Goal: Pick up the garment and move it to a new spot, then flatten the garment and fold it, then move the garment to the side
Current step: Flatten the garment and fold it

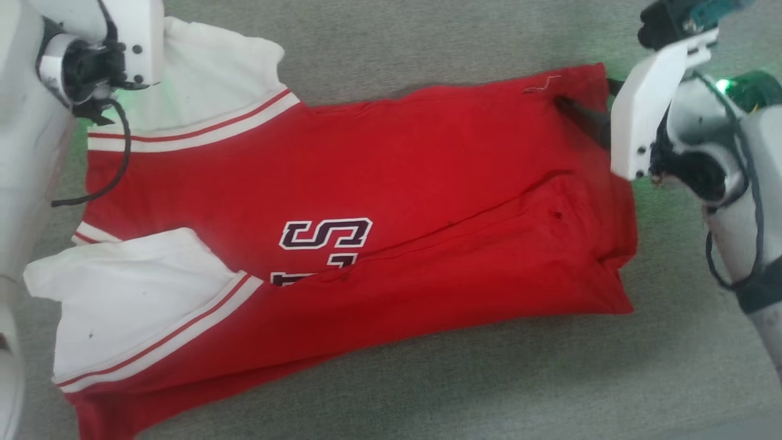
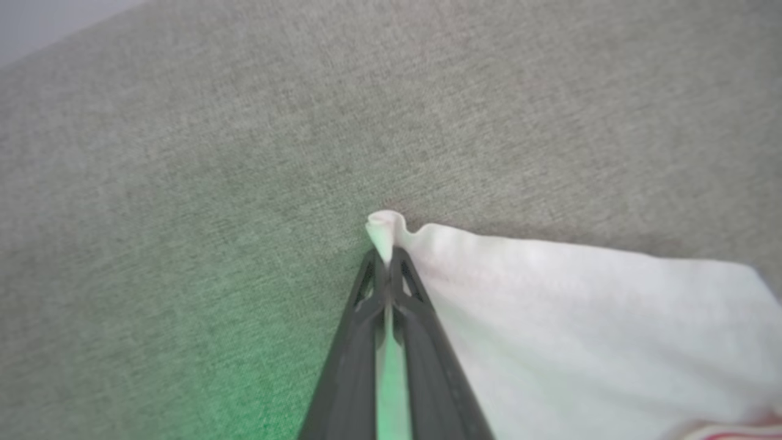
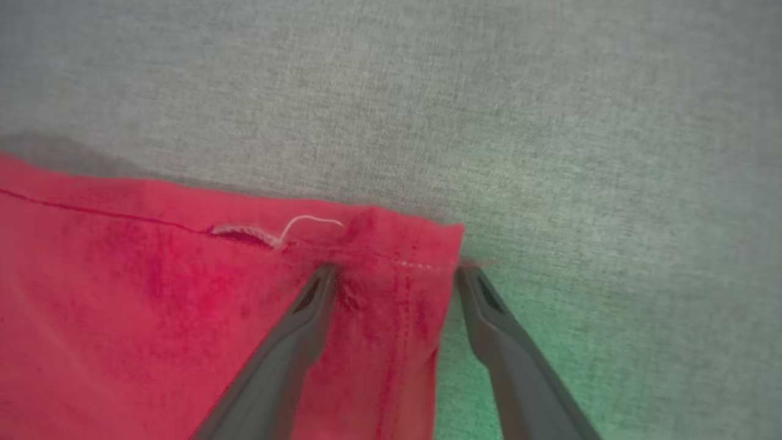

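My left gripper (image 2: 387, 256) has its fingers pressed together on a small curl of white sleeve corner, so it is clamped on the garment (image 1: 366, 183). My right gripper (image 3: 397, 275) stands with its fingers wide apart at the red hem corner. One fingertip is on the cloth, the other is just off the edge over the bare surface, and nothing is pinched there.

The garment lies lengthwise across the head view, white sleeves toward my left arm and hem toward my right. A diagonal fold runs through its near half, and dark lettering (image 1: 325, 234) is partly tucked under it. A loose white thread (image 3: 305, 223) curls off the hem seam just beside the right fingers.

Under everything is a grey-green woven surface (image 1: 427, 43), tinted green near both wrists. In the left wrist view, a pale strip (image 2: 36, 24) shows past its far edge.
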